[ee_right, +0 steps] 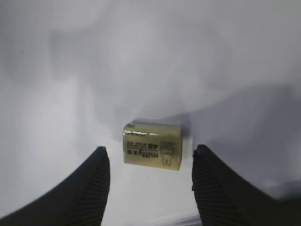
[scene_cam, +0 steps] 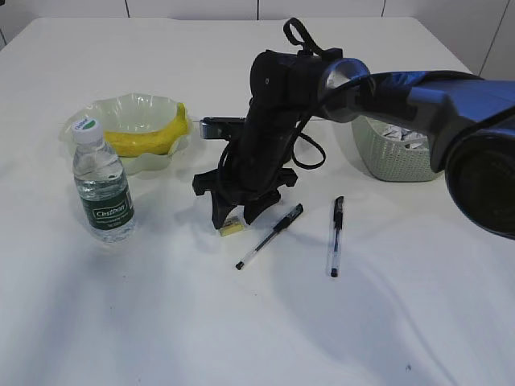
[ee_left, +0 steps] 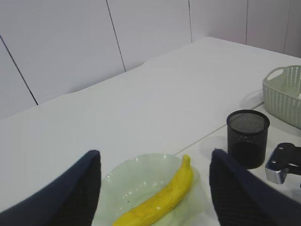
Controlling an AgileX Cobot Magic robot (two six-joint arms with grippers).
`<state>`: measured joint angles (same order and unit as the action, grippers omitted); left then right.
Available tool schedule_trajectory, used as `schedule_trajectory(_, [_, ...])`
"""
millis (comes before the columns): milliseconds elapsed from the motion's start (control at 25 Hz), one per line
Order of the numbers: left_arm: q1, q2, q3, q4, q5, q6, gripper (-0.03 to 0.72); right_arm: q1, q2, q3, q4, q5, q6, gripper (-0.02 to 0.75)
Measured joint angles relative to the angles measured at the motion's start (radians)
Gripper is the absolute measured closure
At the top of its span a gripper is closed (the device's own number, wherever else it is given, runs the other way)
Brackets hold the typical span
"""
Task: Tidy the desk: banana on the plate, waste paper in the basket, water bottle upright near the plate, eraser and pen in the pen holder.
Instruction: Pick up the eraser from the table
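Note:
The small yellowish eraser (scene_cam: 232, 227) (ee_right: 153, 146) lies on the white table. My right gripper (scene_cam: 233, 212) (ee_right: 151, 157) is low over it and open, with one finger on each side and neither touching it. Two pens (scene_cam: 271, 236) (scene_cam: 335, 237) lie just right of it. The banana (scene_cam: 149, 138) (ee_left: 162, 200) rests in the pale green plate (scene_cam: 133, 104) (ee_left: 127, 181). The water bottle (scene_cam: 103, 185) stands upright in front of the plate. My left gripper (ee_left: 155, 157) is open, points nearly level and holds nothing. The black mesh pen holder (ee_left: 248, 139) stands right of the plate. In the exterior view my right arm hides it.
A pale woven basket (scene_cam: 394, 153) (ee_left: 284, 92) with crumpled waste paper (scene_cam: 402, 133) in it stands at the back right. My right arm (scene_cam: 402, 88) reaches in from the right across the middle of the table. The left arm is outside the exterior view.

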<state>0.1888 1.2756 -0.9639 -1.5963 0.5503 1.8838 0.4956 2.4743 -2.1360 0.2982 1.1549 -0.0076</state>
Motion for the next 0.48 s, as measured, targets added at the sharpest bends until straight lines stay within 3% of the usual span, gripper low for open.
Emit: schedule_trajectory(480, [0.0,0.0,0.0,0.015,0.022,-0.022,0.182,0.0,0.0,-0.019,0.0,-0.015,0.008,0.316])
